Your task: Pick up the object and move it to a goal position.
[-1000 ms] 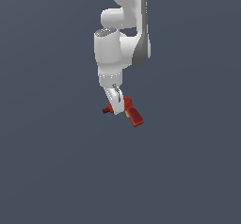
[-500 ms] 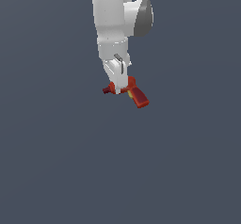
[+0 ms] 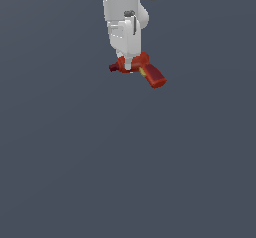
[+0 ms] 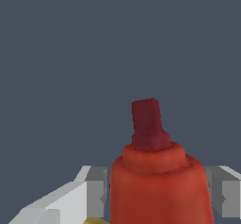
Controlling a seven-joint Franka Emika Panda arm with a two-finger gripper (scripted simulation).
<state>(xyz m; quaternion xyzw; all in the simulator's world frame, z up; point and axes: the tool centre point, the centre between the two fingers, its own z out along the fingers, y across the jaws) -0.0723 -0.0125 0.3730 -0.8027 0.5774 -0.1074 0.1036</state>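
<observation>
The red toy drill (image 3: 142,70) sits near the top middle of the frame, squeezed between the gripper (image 3: 131,67) fingers. It looks picked up. Next, I think, comes carrying it to the goal, holding tight.

Red drill (image 3: 142,67) with dark red nose (image 4: 147,119) and yellow patch; white gripper (image 3: 129,68), grey pads (image 4: 96,190); slate-grey backdrop

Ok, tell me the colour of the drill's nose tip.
Dark red, darker than the drill body; the nose shows best in the wrist view.
</observation>
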